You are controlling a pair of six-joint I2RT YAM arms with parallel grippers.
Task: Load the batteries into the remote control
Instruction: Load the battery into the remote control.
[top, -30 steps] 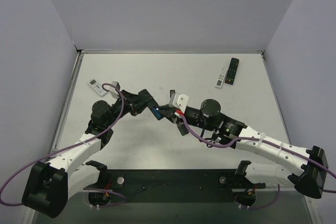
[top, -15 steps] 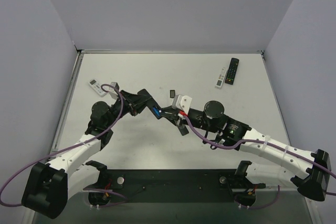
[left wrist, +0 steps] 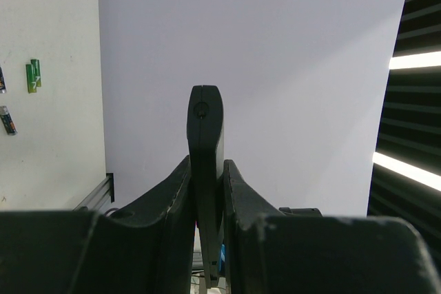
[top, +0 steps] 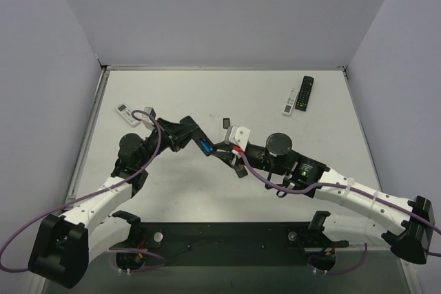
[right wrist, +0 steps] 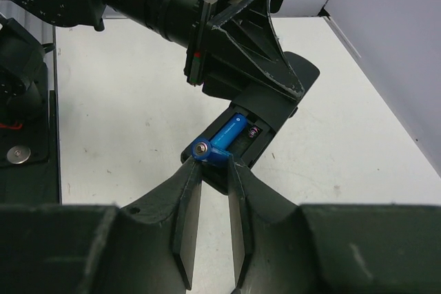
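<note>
My left gripper [left wrist: 207, 170] is shut on the black remote control [left wrist: 205, 122], seen edge-on and held off the table [top: 275, 191]. From the right wrist, the remote control [right wrist: 303, 74] shows its open battery bay. A blue battery [right wrist: 224, 137] lies in its slot there, and another sits crosswise at the bay's near end. A bare spring [right wrist: 253, 131] sits in the other slot. My right gripper [right wrist: 215, 164] is just under the crosswise battery, jaws narrowly open, nothing between the pads. Two green batteries [left wrist: 33, 76] and two dark ones [left wrist: 7, 120] lie on the table.
A white remote [top: 291, 101] and a black remote [top: 306, 92] lie at the back right. Another white remote [top: 127, 110] lies at the left. A small dark piece [top: 225, 122] sits behind the grippers. Grey walls stand on three sides.
My right gripper has drawn back slightly to the right from the remote control and its jaws have parted a little. The left arm has held still.
</note>
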